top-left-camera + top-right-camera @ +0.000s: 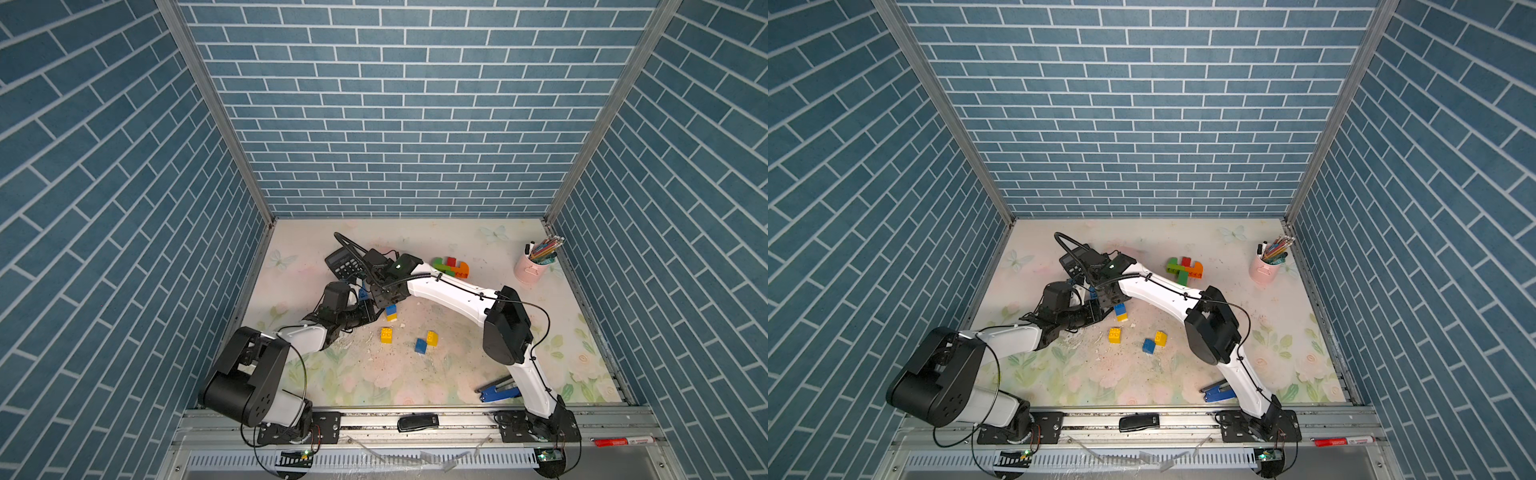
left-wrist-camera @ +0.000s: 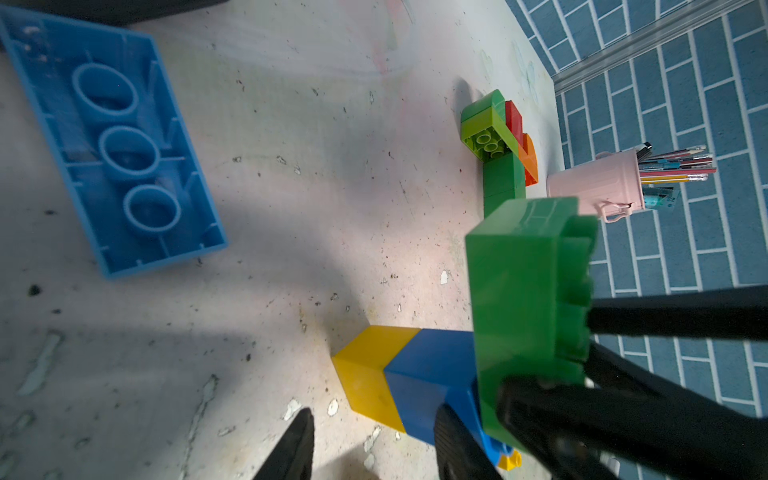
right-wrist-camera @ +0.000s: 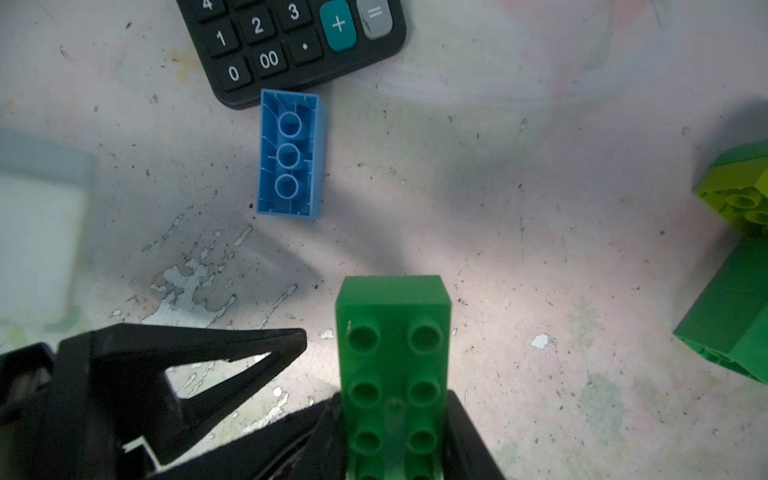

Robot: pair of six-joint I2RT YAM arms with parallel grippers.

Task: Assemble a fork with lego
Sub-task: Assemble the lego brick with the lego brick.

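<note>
Top views show, nearest me, a yellow brick [image 1: 387,335], then another yellow brick [image 1: 432,338] just beside a small blue brick [image 1: 420,345]. Past them sits a blue-and-yellow stack [image 1: 390,312]. My right gripper [image 3: 395,419] pinches a green oblong brick [image 3: 392,332] at the stack's blue end. My left gripper [image 2: 376,419] stands partly spread by the stack, though I can't tell whether it grips. Farther back lie an upturned blue brick [image 3: 289,156], the calculator [image 3: 291,41] and a green, red and orange assembly [image 1: 451,268].
</note>
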